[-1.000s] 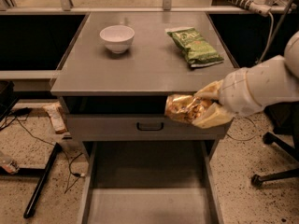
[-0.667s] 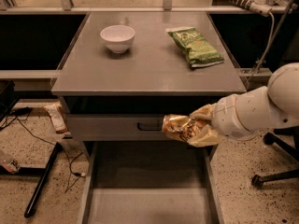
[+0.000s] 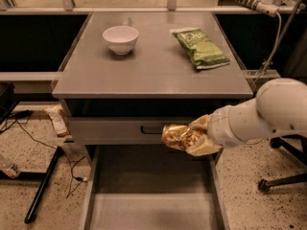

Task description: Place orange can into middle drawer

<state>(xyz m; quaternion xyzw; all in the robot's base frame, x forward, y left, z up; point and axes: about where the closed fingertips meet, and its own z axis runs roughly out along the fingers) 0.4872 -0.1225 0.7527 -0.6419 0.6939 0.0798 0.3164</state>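
- Far left of the gripper, down on the speckled floor, dark cables (image 3: 19, 128) trail beside a slanting black bar (image 3: 43, 188).
- Up and to the left of the gripper, a white bowl (image 3: 120, 38) stands upright on the grey counter (image 3: 144, 73), well apart from the action.
- Just left of the gripper and at its height is the closed drawer front with its small black handle (image 3: 150, 129).
- Below the gripper, the middle drawer (image 3: 144, 210) is pulled out towards the camera, showing a flat grey floor between low side walls.
- Here's the orange can (image 3: 175, 135), shiny and crumpled. It pokes out of the gripper to the left and is held in the air above the back right part of the open drawer, clear of the drawer floor.
- The gripper (image 3: 191, 139) is clamped on the can, pale fingers wrapped round it, just in front of the drawer front.
- High above the gripper and slightly right, a green chip bag (image 3: 200, 47) lies flat on the counter.
- To the right, the thick white arm (image 3: 268, 114) runs off the edge of the frame, with a black chair leg (image 3: 283, 181) on the floor below it.
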